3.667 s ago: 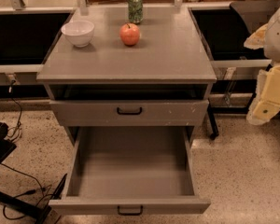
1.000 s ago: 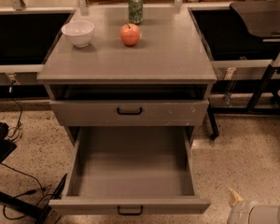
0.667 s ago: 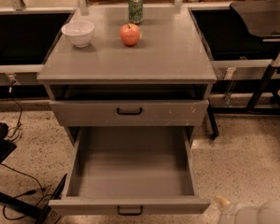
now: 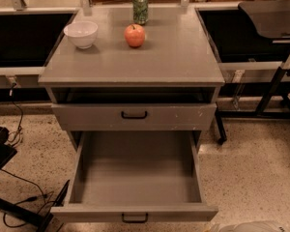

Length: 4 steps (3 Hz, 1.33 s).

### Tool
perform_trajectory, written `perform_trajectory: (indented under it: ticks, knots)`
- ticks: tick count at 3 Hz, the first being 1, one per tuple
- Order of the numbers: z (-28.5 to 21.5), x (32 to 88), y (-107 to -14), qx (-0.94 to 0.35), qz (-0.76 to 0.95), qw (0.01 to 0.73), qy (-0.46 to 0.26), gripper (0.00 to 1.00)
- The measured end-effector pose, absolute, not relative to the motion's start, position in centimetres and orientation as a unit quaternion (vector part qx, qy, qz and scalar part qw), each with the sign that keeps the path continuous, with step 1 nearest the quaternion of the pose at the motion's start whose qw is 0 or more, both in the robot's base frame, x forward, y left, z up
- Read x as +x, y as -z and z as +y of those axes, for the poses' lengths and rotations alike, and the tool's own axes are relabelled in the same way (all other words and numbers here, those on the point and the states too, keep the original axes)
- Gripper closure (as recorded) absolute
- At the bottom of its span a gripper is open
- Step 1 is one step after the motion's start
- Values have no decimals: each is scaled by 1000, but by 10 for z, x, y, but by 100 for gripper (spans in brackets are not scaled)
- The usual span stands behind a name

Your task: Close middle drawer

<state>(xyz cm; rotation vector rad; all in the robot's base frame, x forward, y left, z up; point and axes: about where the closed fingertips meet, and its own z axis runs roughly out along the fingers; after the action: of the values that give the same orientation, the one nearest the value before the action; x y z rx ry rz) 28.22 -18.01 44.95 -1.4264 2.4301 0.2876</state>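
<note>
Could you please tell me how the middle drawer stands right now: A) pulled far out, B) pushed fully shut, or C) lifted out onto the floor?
A: the middle drawer juts far out of the cabinet, its inside in view; the gripper is at the bottom right edge, near the drawer's front corner.
</note>
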Motion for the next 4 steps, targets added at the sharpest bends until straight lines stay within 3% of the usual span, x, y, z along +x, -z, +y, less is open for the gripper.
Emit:
perform_trajectory:
  ticks: [1, 2, 4]
  knots:
    - [-161, 306, -408, -491, 839, 198, -124, 88]
    - [-149, 333, -379, -462, 837, 248, -156, 100]
    - [-131, 359, -337, -423, 834, 281, -218, 100]
